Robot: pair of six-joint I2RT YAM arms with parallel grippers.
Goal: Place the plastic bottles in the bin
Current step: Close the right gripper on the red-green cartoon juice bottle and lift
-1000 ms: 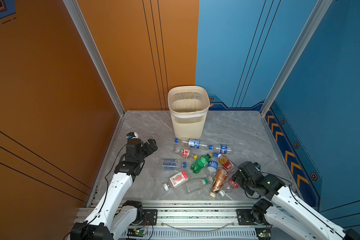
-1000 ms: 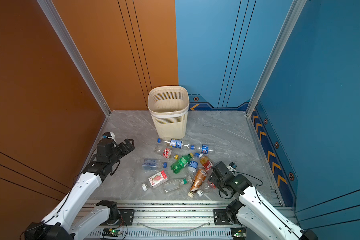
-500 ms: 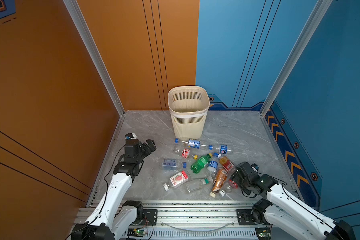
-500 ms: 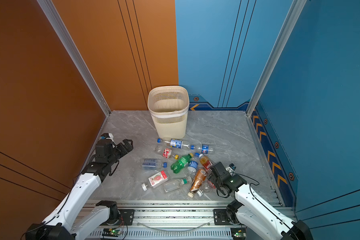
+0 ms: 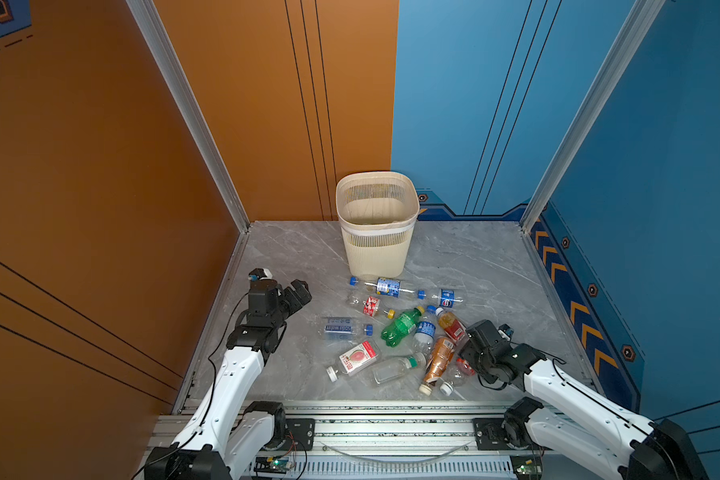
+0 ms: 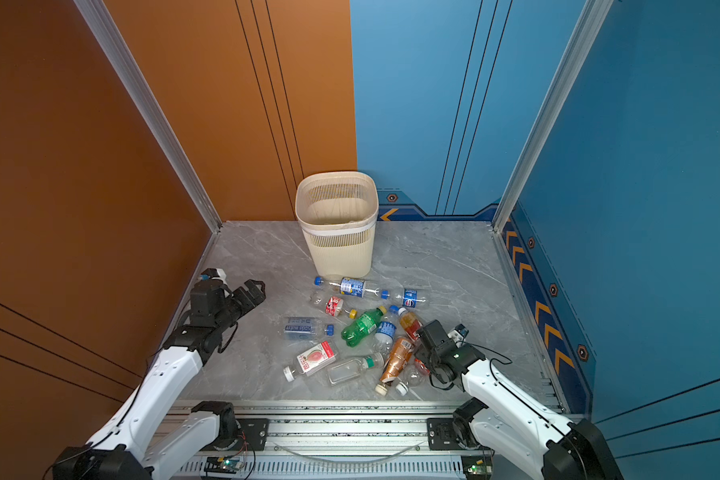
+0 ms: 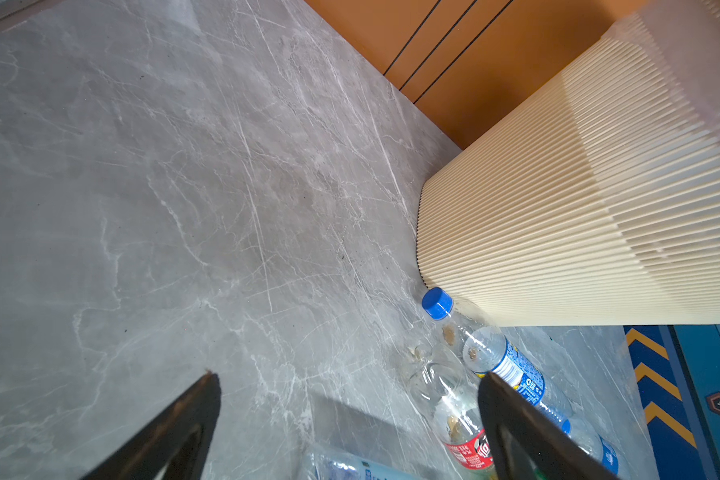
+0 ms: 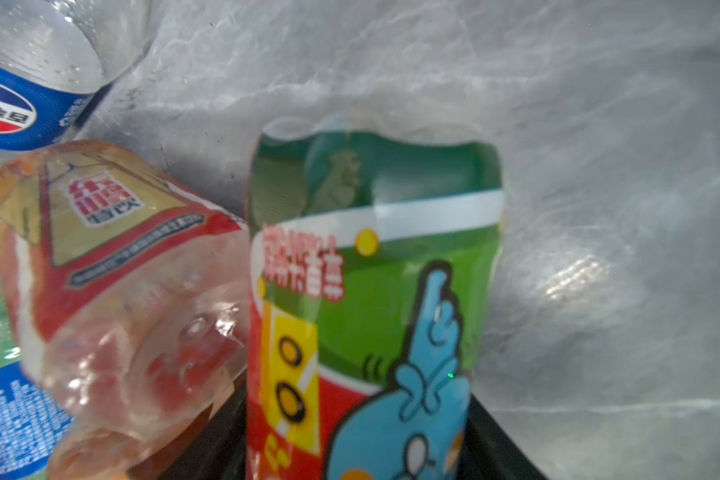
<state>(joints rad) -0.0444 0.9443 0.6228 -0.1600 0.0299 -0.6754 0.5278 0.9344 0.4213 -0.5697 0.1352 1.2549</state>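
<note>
Nearest, the right gripper (image 8: 356,419) is closing on a green-and-red labelled bottle (image 8: 371,270) at the near right edge of the heap, fingers either side of it, not yet gripping. The other plastic bottles (image 5: 404,328) lie scattered on the grey table (image 5: 292,257) (mostly clear ones). Left of them the left gripper (image 7: 348,378) hangs spread wide, holding nothing. Farthest, the bin (image 5: 377,249) stands upright, a blue-capped bottle (image 5: 385,286) at its foot

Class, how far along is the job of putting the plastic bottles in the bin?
Done: nothing; no bottle shows inside the bin. Under way: the right gripper has its jaws around a green-labelled bottle. To do: about a dozen plastic bottles lie on the table; the left gripper is open and empty.
</note>
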